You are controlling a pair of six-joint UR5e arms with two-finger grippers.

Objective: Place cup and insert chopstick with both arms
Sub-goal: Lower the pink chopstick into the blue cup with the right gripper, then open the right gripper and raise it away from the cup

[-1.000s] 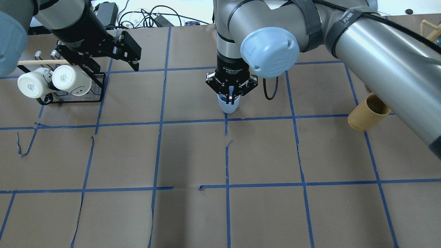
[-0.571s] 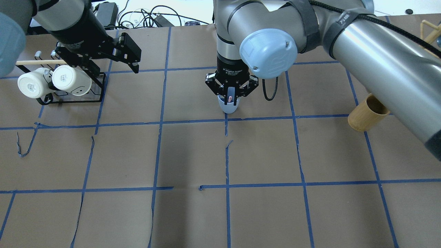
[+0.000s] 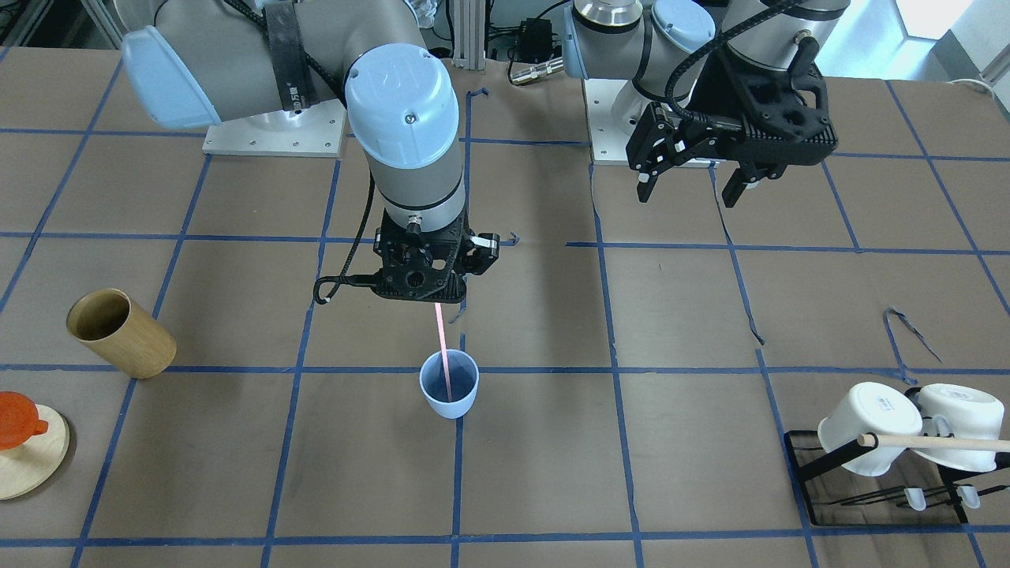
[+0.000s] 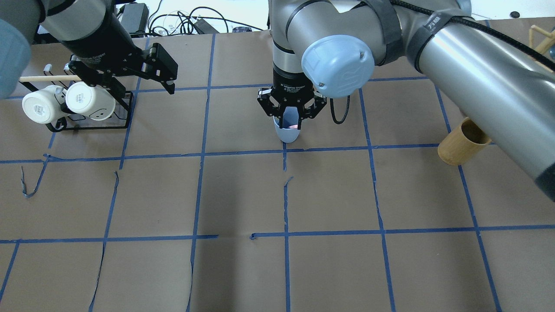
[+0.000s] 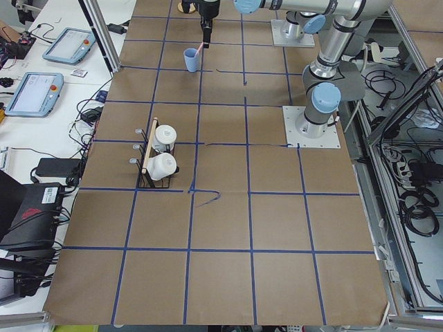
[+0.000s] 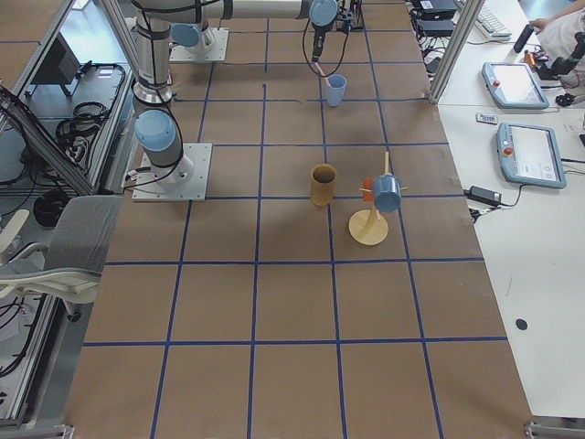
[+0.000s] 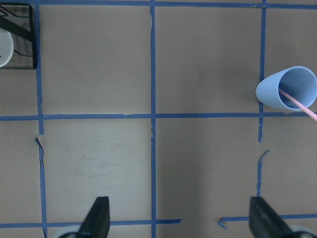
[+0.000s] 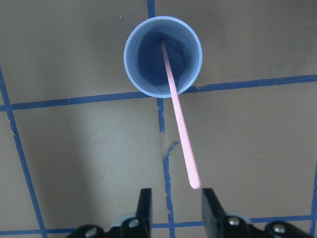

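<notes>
Standing on the bench (image 3: 710, 315), well apart from the left tool (image 3: 689, 193), which hangs open and empty, the cup (image 3: 450, 409) sits straight below the right tool (image 8: 176, 198); the chopstick (image 3: 443, 347) leans inside, its top between that tool's parted jaws, seemingly touching neither.

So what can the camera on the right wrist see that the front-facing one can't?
Only the right wrist camera looks straight down into the light blue cup. There the pink chopstick seems to reach the bottom, and its top end sits loose inside the open right claw. Only the front-facing camera shows the left claw hanging open, the tan wooden cup and the white mugs on their black rack. Both show the chopstick leaning in the cup, next to blue tape lines.
</notes>
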